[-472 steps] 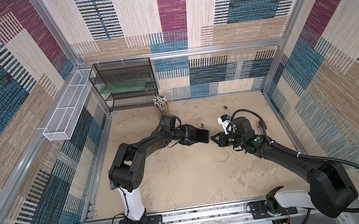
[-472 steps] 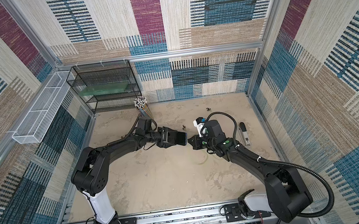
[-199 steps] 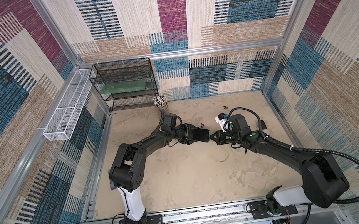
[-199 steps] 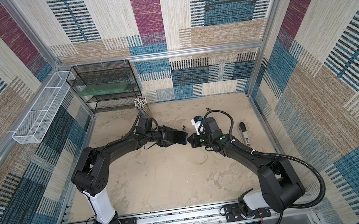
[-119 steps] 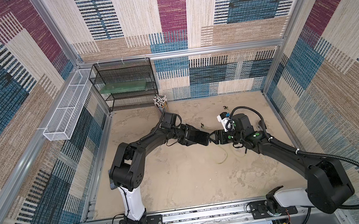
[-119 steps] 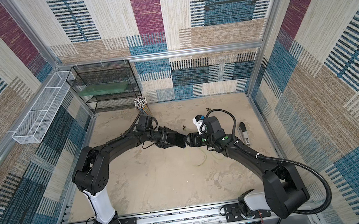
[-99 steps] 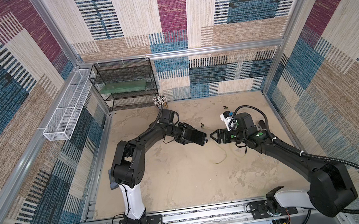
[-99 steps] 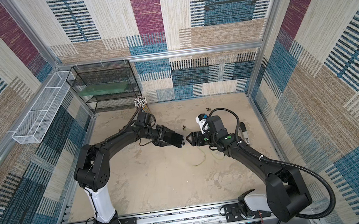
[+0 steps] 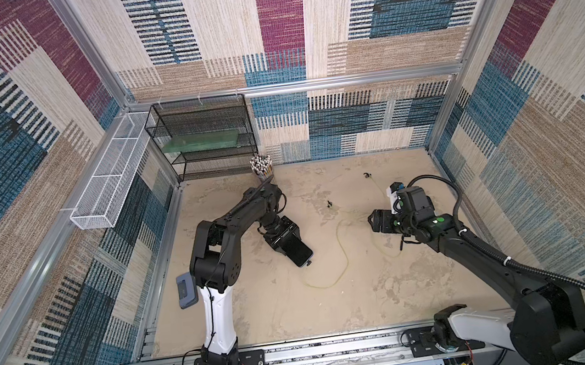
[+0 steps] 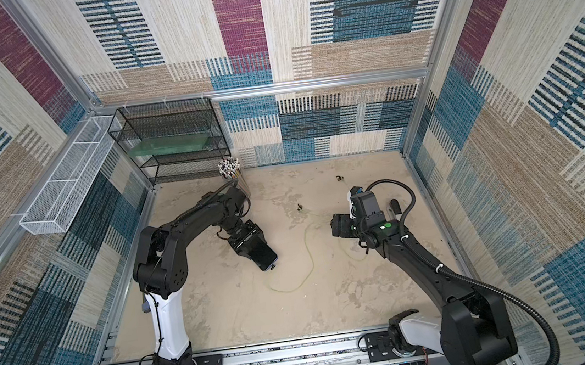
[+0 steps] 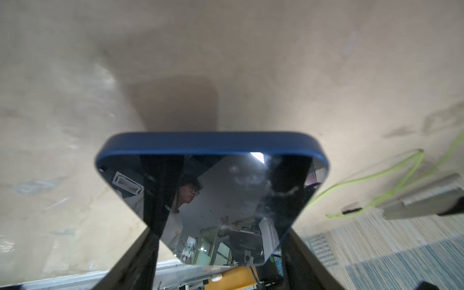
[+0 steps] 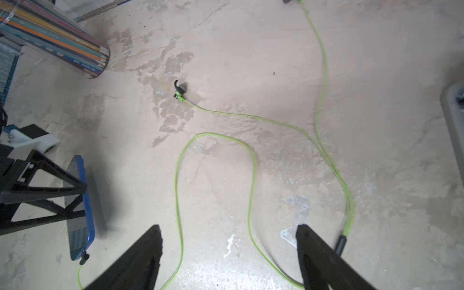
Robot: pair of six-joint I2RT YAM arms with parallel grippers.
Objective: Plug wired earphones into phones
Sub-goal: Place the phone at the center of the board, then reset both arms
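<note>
Left fingers [image 11: 135, 263] pinch the phone [image 11: 226, 200] by its sides, leaving the plug [image 12: 84, 258] end free, while right fingers [image 12: 140, 258] hang spread and empty over the cable [image 12: 251, 175].

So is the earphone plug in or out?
In: the black plug sits in the end of the phone, green cable trailing from it.

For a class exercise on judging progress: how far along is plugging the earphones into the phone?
Looks done: the black plug sits at the phone's end, the green cable trailing from it. In hand: the left gripper clamps the phone; the right gripper is open and empty. Left: releasing the phone; how deeply the plug is seated cannot be told.
</note>
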